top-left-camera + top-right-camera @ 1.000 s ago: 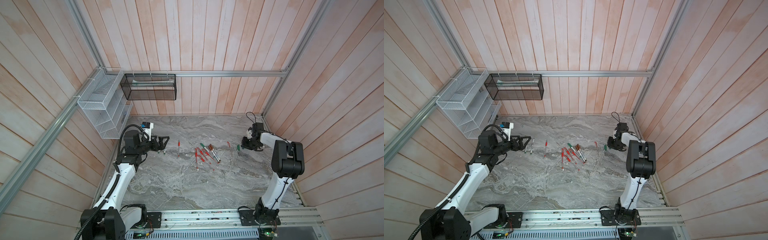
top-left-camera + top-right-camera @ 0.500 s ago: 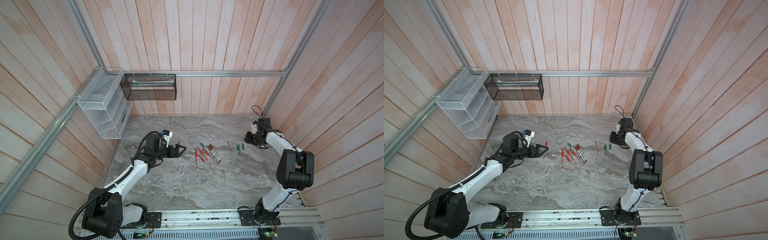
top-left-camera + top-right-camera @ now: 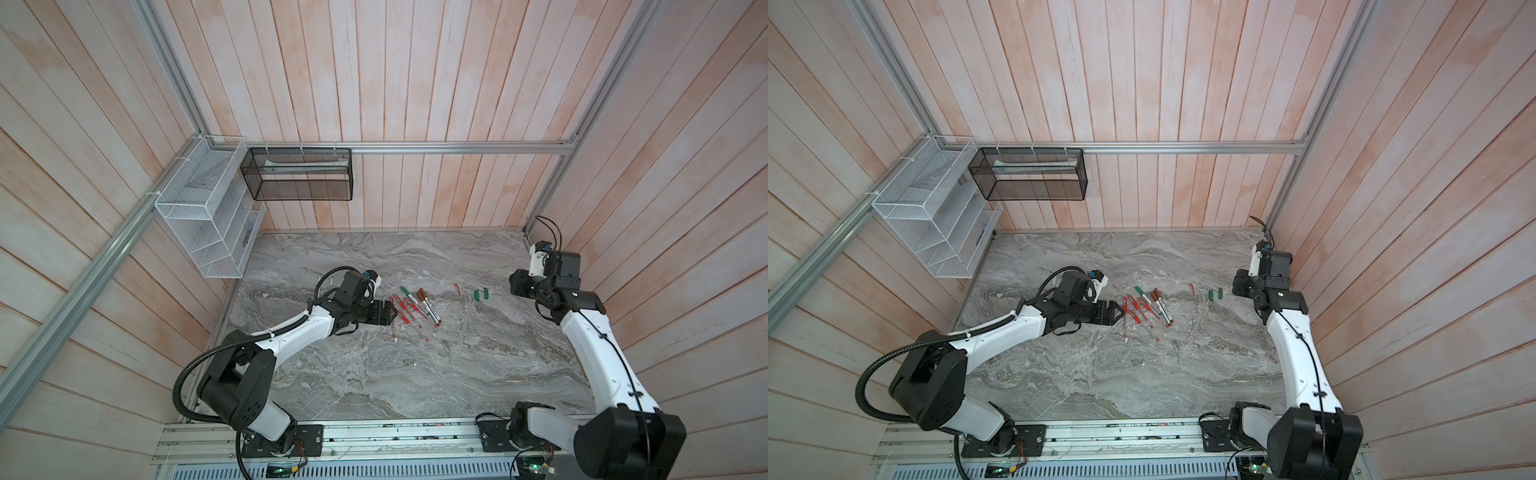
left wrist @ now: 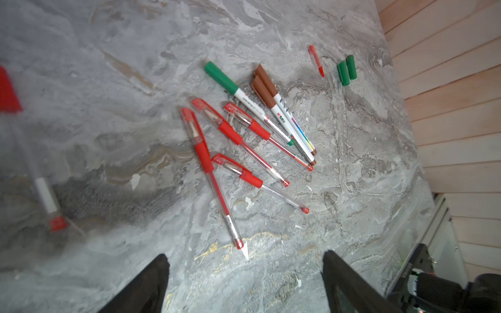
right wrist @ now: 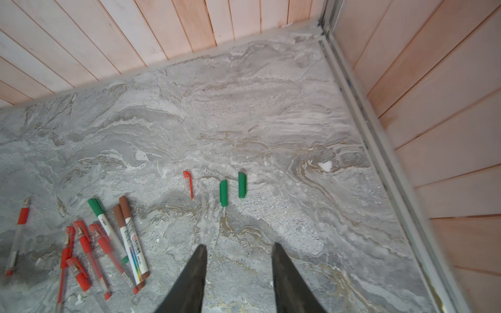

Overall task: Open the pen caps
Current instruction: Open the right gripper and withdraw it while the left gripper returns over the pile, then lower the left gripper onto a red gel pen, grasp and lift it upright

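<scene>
pen caps (image 5: 223, 193) loose on table (image 5: 244, 108) | left pincer (image 4: 244, 254) wide, empty; right pincer (image 5: 239, 245) parted, empty | black basket (image 3: 299, 195) contents unclear

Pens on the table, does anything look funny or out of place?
Yes. Two green caps and a slim red cap lie loose, apart from the jumbled pen pile. One red pen lies alone on the pile's other side, its tip bare.

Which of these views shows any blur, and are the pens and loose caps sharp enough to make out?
Left wrist view: the lone pen at the frame edge is smeared, the red gel pens crisp. Right wrist view: the green caps and the red cap are sharp. Both top views: even light, no glare, the pen pile small.
</scene>
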Action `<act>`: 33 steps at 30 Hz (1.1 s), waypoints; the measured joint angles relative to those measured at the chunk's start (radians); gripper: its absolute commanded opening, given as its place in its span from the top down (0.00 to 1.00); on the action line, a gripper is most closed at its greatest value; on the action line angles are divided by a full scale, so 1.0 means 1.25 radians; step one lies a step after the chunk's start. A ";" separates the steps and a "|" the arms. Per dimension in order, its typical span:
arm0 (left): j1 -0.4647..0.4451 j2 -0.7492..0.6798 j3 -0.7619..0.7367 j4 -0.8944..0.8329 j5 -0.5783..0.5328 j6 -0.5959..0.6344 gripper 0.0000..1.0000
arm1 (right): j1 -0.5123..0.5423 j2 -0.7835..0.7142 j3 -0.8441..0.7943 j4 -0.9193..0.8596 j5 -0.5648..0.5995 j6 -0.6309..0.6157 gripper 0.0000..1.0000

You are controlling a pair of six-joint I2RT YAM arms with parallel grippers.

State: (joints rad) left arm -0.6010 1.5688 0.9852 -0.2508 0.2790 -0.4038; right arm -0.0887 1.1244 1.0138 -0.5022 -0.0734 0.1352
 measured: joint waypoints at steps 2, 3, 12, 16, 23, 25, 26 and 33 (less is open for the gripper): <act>-0.023 0.027 0.024 -0.005 -0.028 0.001 0.20 | 0.000 -0.069 -0.035 0.010 0.015 -0.012 0.47; -0.033 0.041 0.032 -0.010 -0.043 0.001 0.23 | 0.000 -0.103 -0.056 0.018 0.020 -0.017 0.44; -0.083 0.162 0.103 -0.083 -0.153 -0.020 0.44 | 0.003 -0.344 -0.256 0.111 0.025 -0.038 0.17; -0.090 0.210 0.154 -0.101 -0.181 -0.029 0.59 | 0.044 -0.445 -0.344 0.153 0.044 -0.051 0.09; -0.099 0.289 0.227 -0.140 -0.224 -0.037 0.65 | 0.111 -0.581 -0.425 0.199 0.103 -0.075 0.02; -0.101 0.305 0.239 -0.148 -0.233 -0.037 0.65 | 0.113 -0.588 -0.432 0.204 0.108 -0.080 0.02; -0.102 0.311 0.243 -0.152 -0.236 -0.037 0.65 | 0.113 -0.588 -0.433 0.208 0.109 -0.081 0.02; -0.103 0.325 0.248 -0.164 -0.251 -0.040 0.70 | 0.118 -0.590 -0.435 0.220 0.109 -0.088 0.02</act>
State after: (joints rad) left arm -0.7296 1.9751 1.2953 -0.4564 -0.0349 -0.4541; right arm 0.0593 0.3866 0.4698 -0.2276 0.0628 0.0254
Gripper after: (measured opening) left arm 0.306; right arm 0.978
